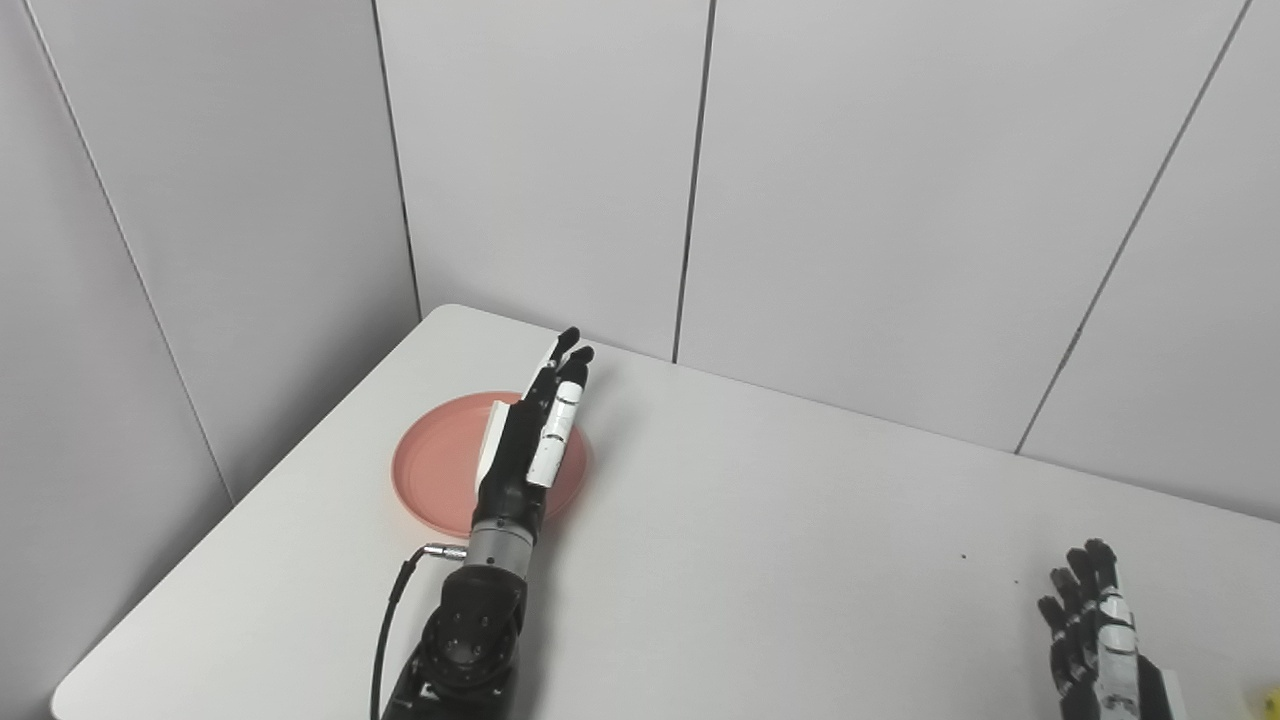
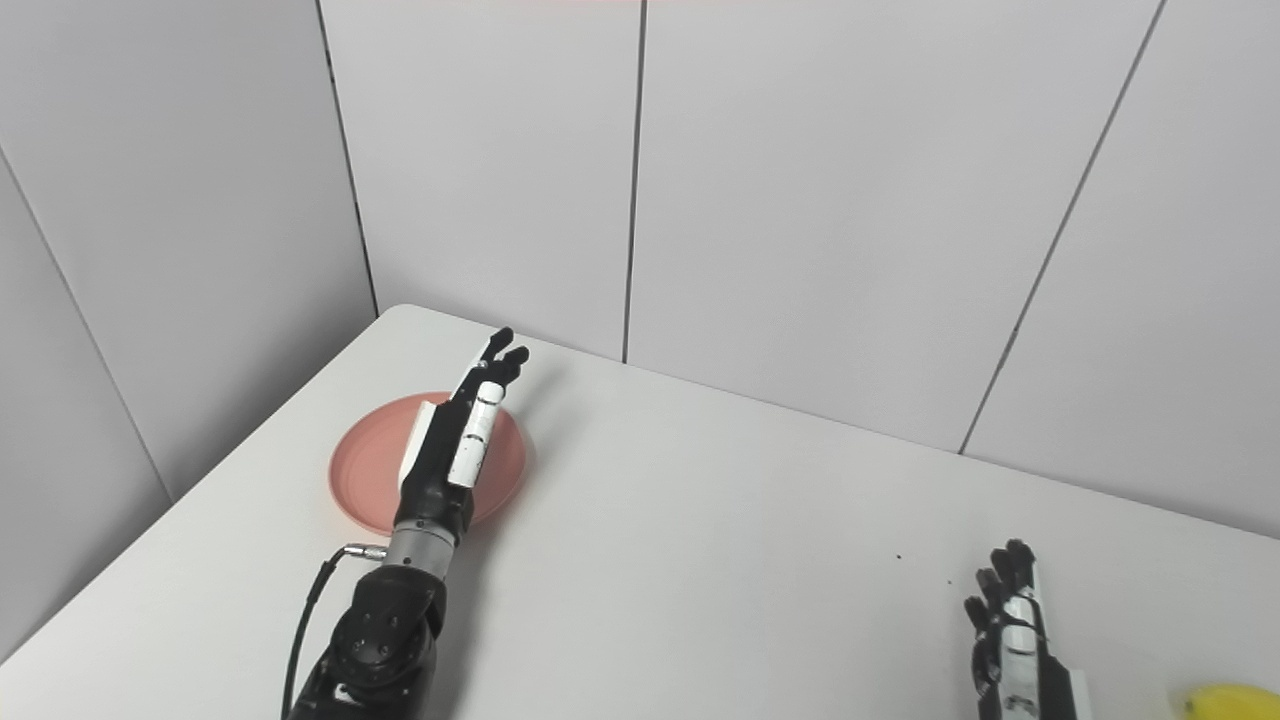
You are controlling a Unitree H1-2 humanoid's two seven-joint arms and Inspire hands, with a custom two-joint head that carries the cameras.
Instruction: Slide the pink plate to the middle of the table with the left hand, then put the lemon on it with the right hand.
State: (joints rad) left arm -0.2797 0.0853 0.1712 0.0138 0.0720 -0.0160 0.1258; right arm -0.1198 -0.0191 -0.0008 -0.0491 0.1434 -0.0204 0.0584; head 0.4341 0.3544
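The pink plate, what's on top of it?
Only the left hand stretches over the plate, fingers straight. No food shows on the plate. The part under the hand is hidden, and contact cannot be told.

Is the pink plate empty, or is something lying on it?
Empty: the pink plate carries no object; only the open left hand reaches across it.

We see bare tabletop [image 2: 700, 560] between the pink plate [image 2: 365, 470] and our right hand [image 2: 1010, 620]; wall panels [image 2: 800, 200] close the far edge, near the plate.
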